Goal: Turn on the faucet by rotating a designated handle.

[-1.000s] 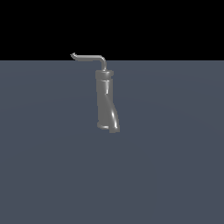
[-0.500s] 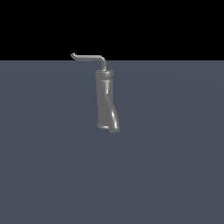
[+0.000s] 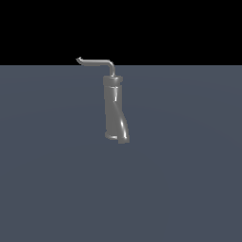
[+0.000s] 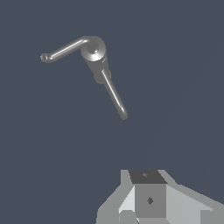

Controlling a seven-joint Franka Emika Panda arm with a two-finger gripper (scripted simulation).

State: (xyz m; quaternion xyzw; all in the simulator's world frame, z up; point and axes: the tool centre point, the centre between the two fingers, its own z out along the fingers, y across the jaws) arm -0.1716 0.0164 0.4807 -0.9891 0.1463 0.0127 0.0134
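Nothing has moved since the earlier frames: the faucet and its handle sit in the same place and at the same angle as one second ago.

Exterior view. The faucet (image 3: 115,109) stands upright on the flat blue-grey tabletop (image 3: 189,179), a little toward the exterior view's left of centre. Its column is glossy grey, slightly twisted, and flares at the base. A collar rings the column near the top. The handle (image 3: 98,62), a thin bent rod, rises from the collar, curves over and runs level toward the exterior view's left, ending in a small hooked tip. No part of the arm shows in this view.

Wrist view. The camera looks down on the faucet (image 4: 95,52) from above, so the column appears foreshortened beneath a rounded cap. The handle (image 4: 64,49) extends from the cap to a small knobbed tip. A second thin rod (image 4: 114,97) also projects from the column; it may be a spout, but the view is too steep to confirm. The claw (image 4: 151,201) appears at the frame edge as a white and grey block, well apart from the faucet and touching nothing. Its fingertips show at the bottom of the frame, pressed together.
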